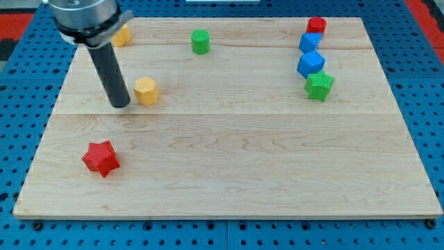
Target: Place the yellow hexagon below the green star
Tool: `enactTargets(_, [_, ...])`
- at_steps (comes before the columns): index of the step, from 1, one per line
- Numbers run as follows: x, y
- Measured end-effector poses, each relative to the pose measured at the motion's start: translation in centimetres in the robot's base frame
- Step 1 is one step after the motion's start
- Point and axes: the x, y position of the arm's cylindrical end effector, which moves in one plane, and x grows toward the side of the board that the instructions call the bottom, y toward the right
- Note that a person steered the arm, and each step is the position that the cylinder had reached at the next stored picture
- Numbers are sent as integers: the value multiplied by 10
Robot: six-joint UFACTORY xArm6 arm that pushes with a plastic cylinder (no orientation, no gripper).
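The yellow hexagon (146, 91) lies on the wooden board (229, 160) in the upper left part. The green star (319, 85) lies at the view's right, far from it. My tip (120, 105) rests on the board just left of the yellow hexagon, close to it or touching its left side. The rod rises up and left to the arm's head at the view's top left.
A red star (101, 157) lies at lower left. A green cylinder (200, 42) stands at top centre. A blue cube, a blue triangle and a red block (317, 26) stack up the view above the green star. Another yellow block (122, 35) peeks out beside the arm's head.
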Motion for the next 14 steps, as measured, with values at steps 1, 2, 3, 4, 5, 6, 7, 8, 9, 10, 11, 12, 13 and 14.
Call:
enactTargets(1, [-33,-19])
enactTargets(2, [-35,1])
enactTargets(3, [-34,33])
enactTargets(4, [-22,69])
enactTargets(5, [7,83])
enactTargets(6, [10,77])
enactTargets(7, [10,40])
enactTargets(8, [15,30])
enactTargets(9, [36,30])
enactTargets(10, [29,68])
enactTargets(11, [26,114])
enactTargets(12, [34,153])
enactTargets(13, [50,163])
enactTargets(14, [82,153])
